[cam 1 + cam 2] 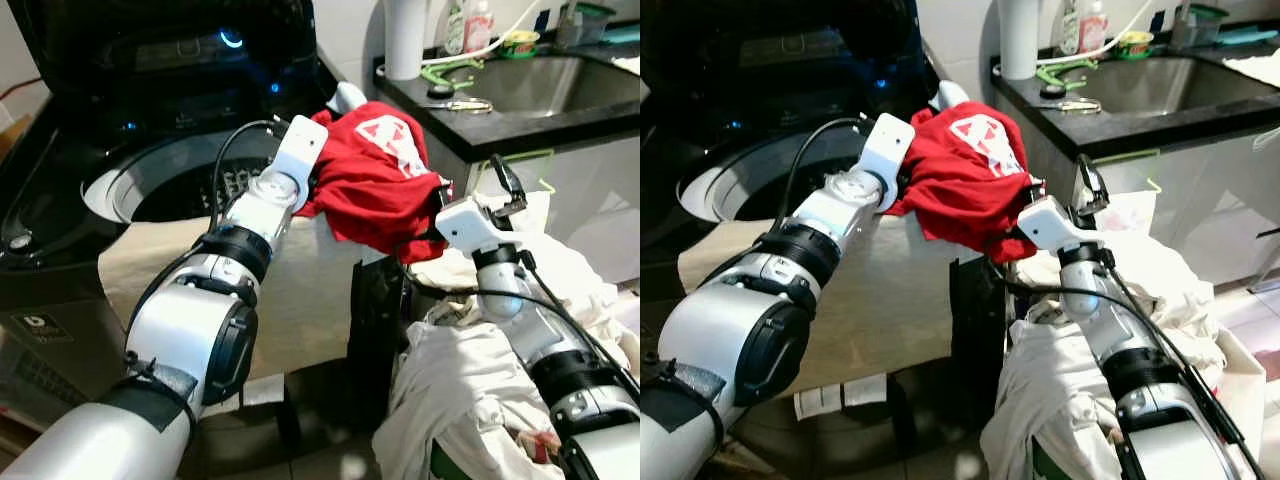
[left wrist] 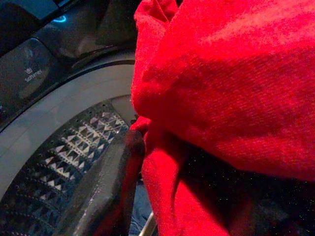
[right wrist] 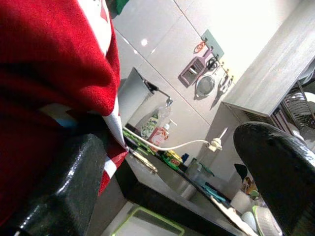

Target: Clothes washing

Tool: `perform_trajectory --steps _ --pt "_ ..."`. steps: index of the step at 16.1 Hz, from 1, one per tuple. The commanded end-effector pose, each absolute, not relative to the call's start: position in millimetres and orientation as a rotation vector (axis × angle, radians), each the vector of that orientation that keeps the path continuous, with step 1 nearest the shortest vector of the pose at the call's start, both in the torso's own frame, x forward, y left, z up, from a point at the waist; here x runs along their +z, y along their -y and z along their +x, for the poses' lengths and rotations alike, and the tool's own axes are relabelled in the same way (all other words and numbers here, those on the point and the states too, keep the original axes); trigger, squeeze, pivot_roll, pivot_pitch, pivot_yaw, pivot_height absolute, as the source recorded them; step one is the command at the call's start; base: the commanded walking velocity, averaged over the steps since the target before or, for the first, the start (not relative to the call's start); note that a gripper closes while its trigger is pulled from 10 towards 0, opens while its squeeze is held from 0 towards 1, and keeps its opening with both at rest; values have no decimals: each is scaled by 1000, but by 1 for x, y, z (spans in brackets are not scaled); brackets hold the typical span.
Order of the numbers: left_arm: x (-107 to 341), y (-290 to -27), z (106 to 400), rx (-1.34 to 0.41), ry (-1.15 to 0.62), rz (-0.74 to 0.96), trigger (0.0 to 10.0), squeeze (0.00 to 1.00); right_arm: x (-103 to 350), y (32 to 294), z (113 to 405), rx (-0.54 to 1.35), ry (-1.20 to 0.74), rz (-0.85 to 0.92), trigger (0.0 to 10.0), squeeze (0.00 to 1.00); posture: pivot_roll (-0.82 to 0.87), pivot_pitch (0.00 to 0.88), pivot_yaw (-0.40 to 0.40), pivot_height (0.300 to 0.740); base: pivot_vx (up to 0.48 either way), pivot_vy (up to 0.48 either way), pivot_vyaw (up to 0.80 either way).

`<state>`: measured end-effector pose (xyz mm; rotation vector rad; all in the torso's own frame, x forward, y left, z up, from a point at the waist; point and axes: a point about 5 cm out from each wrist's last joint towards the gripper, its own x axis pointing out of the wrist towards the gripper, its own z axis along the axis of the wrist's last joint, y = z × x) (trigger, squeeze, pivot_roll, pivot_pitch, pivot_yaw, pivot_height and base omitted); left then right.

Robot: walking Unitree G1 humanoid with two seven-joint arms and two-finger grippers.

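Silver left forearm raised from the lower left toward the washer, its left pincer [image 1: 322,160] buried in the near edge of the red cotton T-shirt with white chest print [image 1: 385,180]; one black finger [image 2: 106,189] pressed against the cloth, closure not determinable. Silver right arm reaching up from the lower right, right pincer [image 1: 442,205] at the shirt's opposite lower edge, fingers spread apart, one finger [image 3: 59,187] lying against the fabric. Shirt carried by the left arm alone, bunched and sagging, over the rim of the black top-loading washing machine [image 1: 60,215] and just beside its open studded steel drum [image 1: 180,195]; judged a one-point carry for dropping the garment into the tub. Heap of white laundry [image 1: 480,370] beneath the right arm. Dark counter [image 1: 520,125] with steel sink behind.
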<state>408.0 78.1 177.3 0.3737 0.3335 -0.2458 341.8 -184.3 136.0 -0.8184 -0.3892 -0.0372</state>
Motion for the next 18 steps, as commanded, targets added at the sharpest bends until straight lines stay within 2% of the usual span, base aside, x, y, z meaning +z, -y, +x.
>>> perform_trajectory --steps 1,3,6,9,11,12,15,16,17,18 --pt "102 -78 376 -304 -629 366 10000 0 144 177 345 -16 405 -724 10000 0 -61 0 106 740 0 0 0" --pt "111 -81 382 -267 -582 345 10000 0 131 173 343 -28 265 -324 10000 0 -63 0 106 740 0 0 0" --pt "120 -83 387 -232 -550 315 10000 0 113 178 346 -99 109 -4 10000 0 -81 0 118 740 0 0 0" --pt "121 -79 387 -244 -547 311 10000 0 108 183 350 -111 53 41 10000 0 -77 0 115 740 0 0 0" --pt "121 -79 387 -244 -546 309 10000 0 110 186 354 -97 41 3 10000 0 -69 0 110 740 0 0 0" --pt "121 -79 387 -242 -546 309 10000 0 111 185 354 -90 50 -31 0 0 -66 0 109 740 0 0 0" --pt "123 -81 388 -235 -542 301 10000 0 115 178 357 -51 75 -142 0 0 -61 0 107 740 0 0 0" --pt "124 -80 388 -238 -539 299 10000 0 120 174 357 -18 113 -190 8824 0 -57 0 106 740 0 0 0" --pt "124 -79 388 -242 -537 299 10000 0 128 170 357 21 181 -255 10000 0 -55 0 104 740 0 0 0" --pt "126 -77 389 -249 -533 296 10000 0 141 159 354 104 279 -338 10000 0 -54 0 103 740 0 0 0"
